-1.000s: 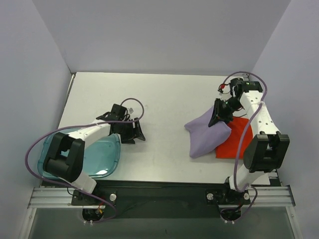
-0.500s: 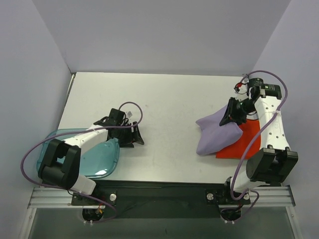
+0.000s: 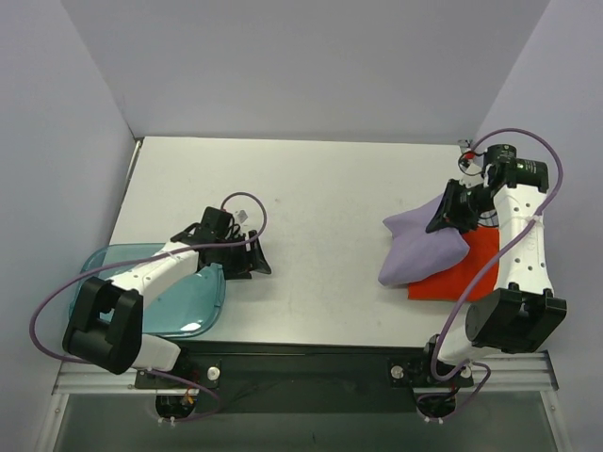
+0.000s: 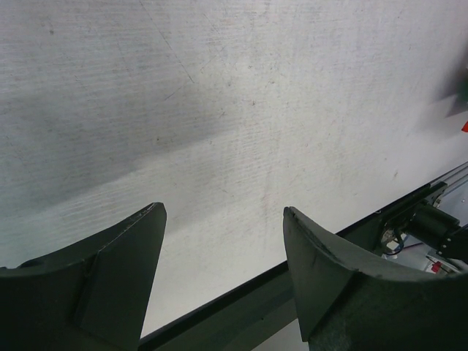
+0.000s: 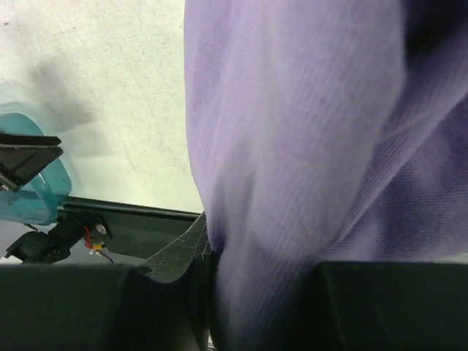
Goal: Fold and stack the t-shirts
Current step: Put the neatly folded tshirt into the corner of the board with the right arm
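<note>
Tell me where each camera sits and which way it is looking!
Top external: above and behind the arms, looking down at the table; both arms show, left gripper open, right gripper pinching the purple shirt.
Left wrist: on the left wrist, looking past its own two spread fingers at bare table and its near edge.
Right wrist: on the right wrist, close on the purple shirt caught between its fingers.
Shared: top and right wrist views both show the purple shirt and the blue tray.
</note>
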You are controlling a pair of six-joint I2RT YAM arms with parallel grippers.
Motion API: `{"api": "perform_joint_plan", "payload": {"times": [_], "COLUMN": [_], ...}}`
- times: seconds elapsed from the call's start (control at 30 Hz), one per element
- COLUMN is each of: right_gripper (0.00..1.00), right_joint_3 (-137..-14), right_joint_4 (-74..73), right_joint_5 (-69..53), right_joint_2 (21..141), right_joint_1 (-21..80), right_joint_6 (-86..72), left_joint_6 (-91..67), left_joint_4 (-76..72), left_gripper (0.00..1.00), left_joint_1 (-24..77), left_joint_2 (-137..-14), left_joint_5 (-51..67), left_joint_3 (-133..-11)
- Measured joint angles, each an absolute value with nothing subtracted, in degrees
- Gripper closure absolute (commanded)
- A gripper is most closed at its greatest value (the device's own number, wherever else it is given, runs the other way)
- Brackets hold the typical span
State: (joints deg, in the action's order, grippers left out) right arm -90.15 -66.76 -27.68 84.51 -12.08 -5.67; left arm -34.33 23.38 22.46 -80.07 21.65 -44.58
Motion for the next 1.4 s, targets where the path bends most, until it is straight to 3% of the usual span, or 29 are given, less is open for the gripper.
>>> {"api": "perform_joint_plan", "payload": {"times": [0.6,0.93,1.03,1.07,1.13,1.27,1.4], "right_gripper": [1.0,0.98,0.72,0.59,0.47,0.0,0.0], "right_joint_3": [-90.26,-93.14,-93.19,-93.23,-93.45,-94.43,-95.29], "right_joint_4": [-67.22,-67.81,-67.83,-67.83,-67.83,-67.92,-67.92], "right_joint_5": [-21.58,-16.43,-13.52,-12.38,-9.04,-2.0,3.6], "right_joint_2": [84.84,92.95,94.61,94.91,95.26,95.24,94.98], "right_joint_1": [-19.99,-23.24,-23.92,-24.03,-24.21,-24.77,-25.21], "right_joint_6": [-5.91,-6.39,-7.2,-7.7,-8.64,-10.46,-12.08], "left_joint_6": [-34.5,-34.89,-35.64,-35.83,-35.97,-35.99,-35.97], "left_joint_4": [27.92,30.57,30.92,31.09,31.38,32.77,34.35], "left_gripper": [0.23,0.21,0.21,0.21,0.2,0.19,0.15], "left_joint_1": [22.46,22.46,22.46,22.46,22.46,22.46,22.46], "left_joint_2": [-72.49,-69.17,-66.98,-66.19,-65.17,-63.94,-62.28], "left_joint_5": [20.93,19.4,18.83,18.59,18.11,16.84,15.0], "left_joint_3": [-44.56,-44.56,-44.56,-44.56,-44.58,-44.93,-45.6]}}
